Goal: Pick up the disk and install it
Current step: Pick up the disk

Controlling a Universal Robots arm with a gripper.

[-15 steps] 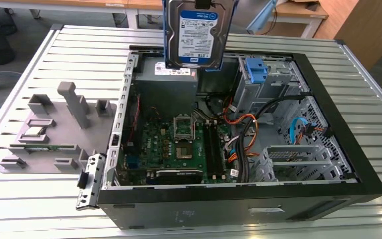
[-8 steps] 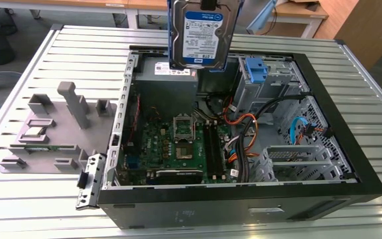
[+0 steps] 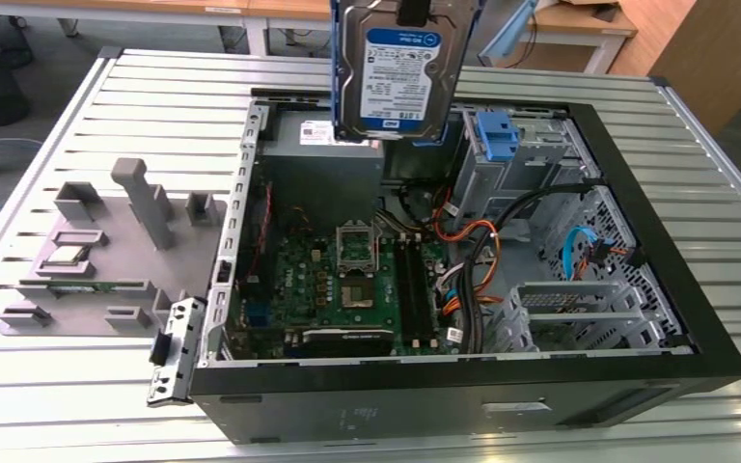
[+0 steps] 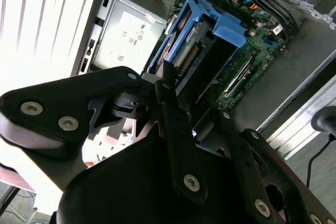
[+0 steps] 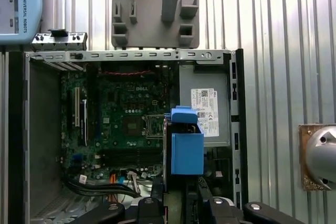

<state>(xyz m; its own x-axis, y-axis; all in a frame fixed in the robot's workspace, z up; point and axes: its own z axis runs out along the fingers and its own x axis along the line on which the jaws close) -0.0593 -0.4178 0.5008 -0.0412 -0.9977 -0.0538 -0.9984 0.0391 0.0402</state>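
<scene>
The gripper point(image 4: 173, 85) is closed tight on the disk point(image 3: 397, 72) and holds it by its top edge. In the exterior view, the disk hangs in the air at the top middle of the frame. It stands on end, and its blue and white label faces the camera. Blue plastic runs along its sides. Under it is the open computer case point(image 3: 474, 386), with the grey power box point(image 3: 325, 130) close by. A grey tray point(image 3: 100, 251) sits on the table point(image 3: 74, 405) at the exterior view's left.
</scene>
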